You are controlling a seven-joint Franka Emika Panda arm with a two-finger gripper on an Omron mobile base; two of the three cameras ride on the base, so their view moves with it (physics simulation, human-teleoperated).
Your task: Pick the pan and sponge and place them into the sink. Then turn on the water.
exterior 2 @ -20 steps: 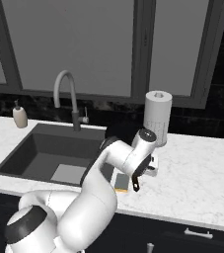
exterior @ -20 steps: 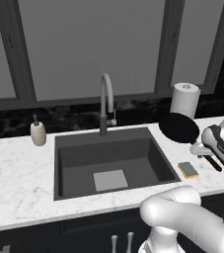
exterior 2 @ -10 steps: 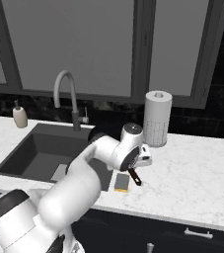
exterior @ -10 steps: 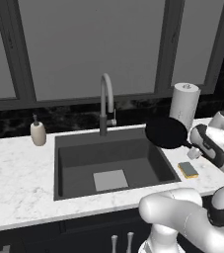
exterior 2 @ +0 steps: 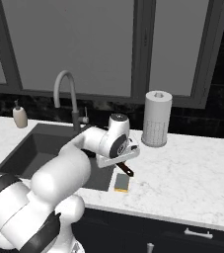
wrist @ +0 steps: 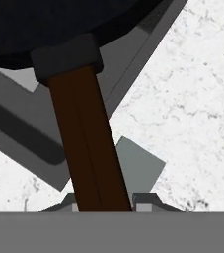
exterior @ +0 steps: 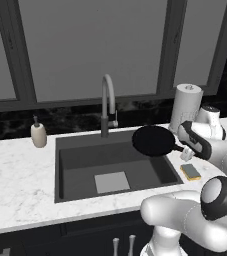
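The claw (wrist: pixel 102 200) is closed on the pan's reddish-brown handle, which is seen in the hand view rising from between the two finger tips at the bottom centre toward the black bowl at the top. In the left base view the pan (exterior: pixel 154 141) is held in the air at right of centre, its round black body over the right rear part of the sink (exterior: pixel 72 160), clear of the basin floor. The handle is seen in the right base view as a dark bar jutting down and to the right from the white hand near the frame's middle. The sponge (exterior: pixel 190 171) lies flat on the white marble table (exterior: pixel 15 180), just right of the sink's rim and below the held pan. The faucet (exterior: pixel 107 104) stands behind the sink at centre. A paper towel roll (exterior: pixel 186 107) stands at the upper right, and a soap dispenser (exterior: pixel 38 134) is set at the left.
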